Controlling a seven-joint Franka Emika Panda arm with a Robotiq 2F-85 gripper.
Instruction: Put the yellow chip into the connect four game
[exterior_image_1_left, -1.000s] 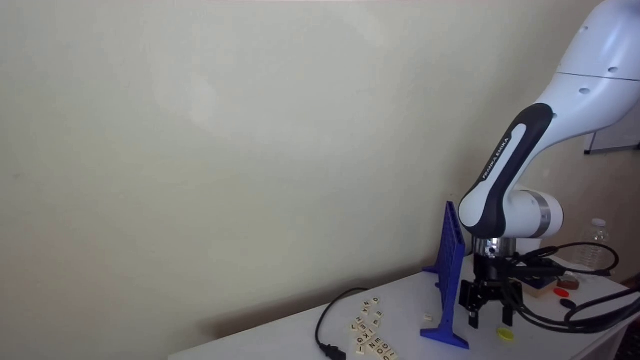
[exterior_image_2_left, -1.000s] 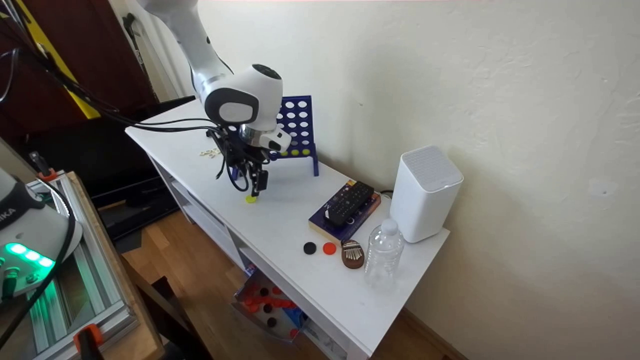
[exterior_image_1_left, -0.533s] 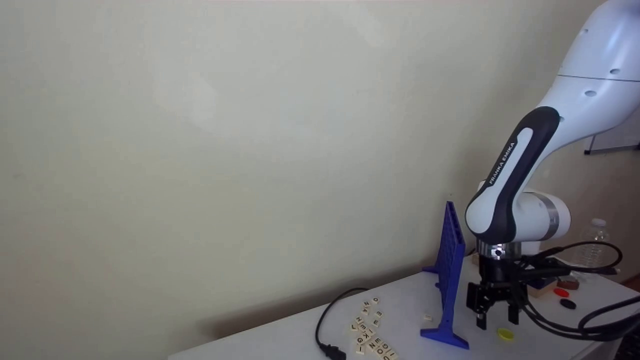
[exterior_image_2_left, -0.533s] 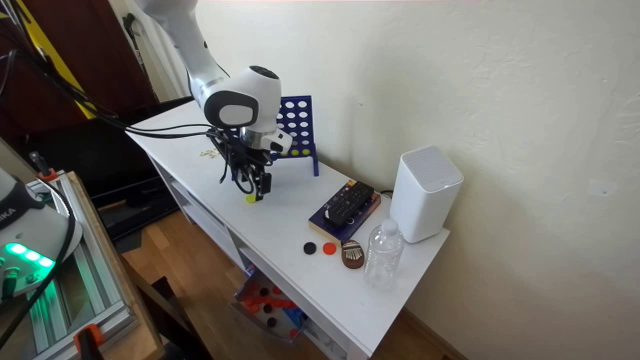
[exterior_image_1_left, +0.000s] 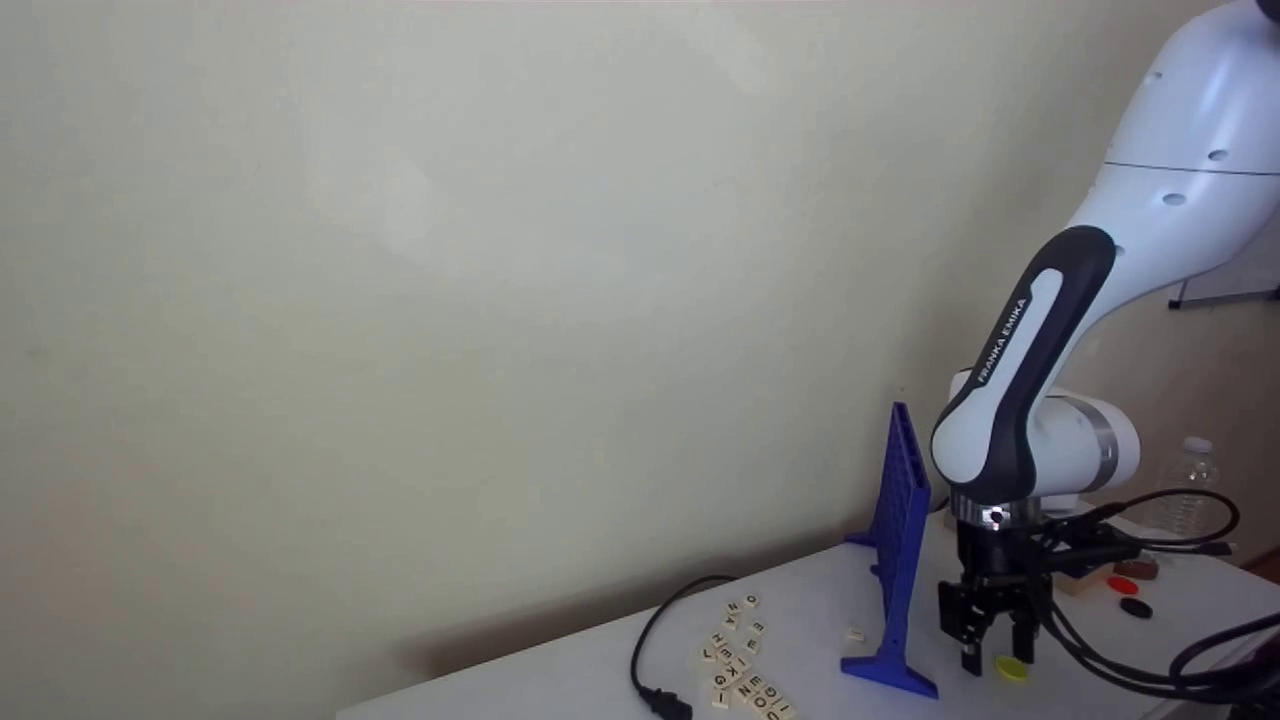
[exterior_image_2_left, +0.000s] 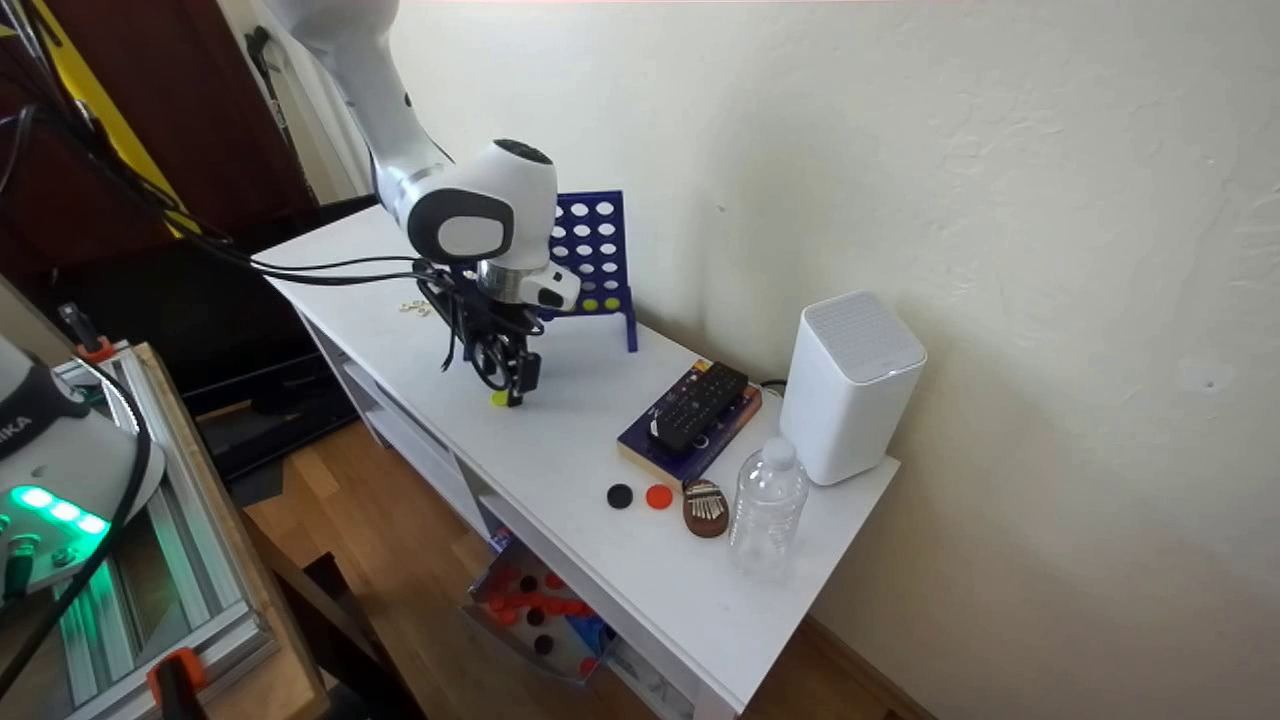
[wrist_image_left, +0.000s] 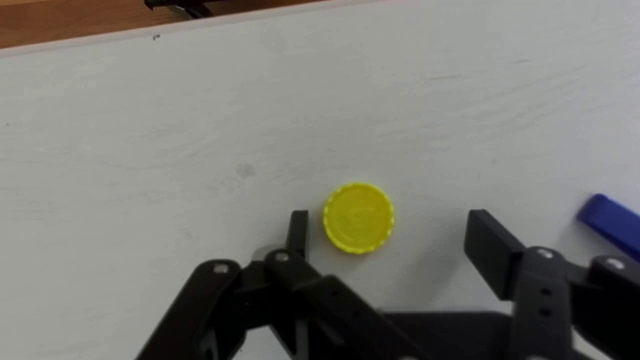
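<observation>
The gripper (wrist_image_left: 388, 221) is hanging low over the white table (wrist_image_left: 150, 150), and its fingers (wrist_image_left: 492, 252) are standing well apart; between them, in the wrist view, the yellow chip (wrist_image_left: 358, 218) is lying flat on the table, nearer to one finger; whether the fingers are touching the table, I cannot tell; near the gripper, the connect four game (exterior_image_1_left: 904, 540) is standing upright on its blue feet (exterior_image_1_left: 889, 675); in an exterior view, yellow discs (exterior_image_2_left: 613, 304) are showing in its lowest row, while the arm (exterior_image_2_left: 530, 195) is covering a part of it; on the side away from the gripper, letter tiles (exterior_image_1_left: 731, 672) are lying scattered near a black plug (exterior_image_1_left: 665, 703); toward one end of the table, a remote (exterior_image_2_left: 698, 407) is resting upon a book (exterior_image_2_left: 712, 441), near which a black chip (exterior_image_2_left: 620, 496) and a red chip (exterior_image_2_left: 658, 497) are lying.
</observation>
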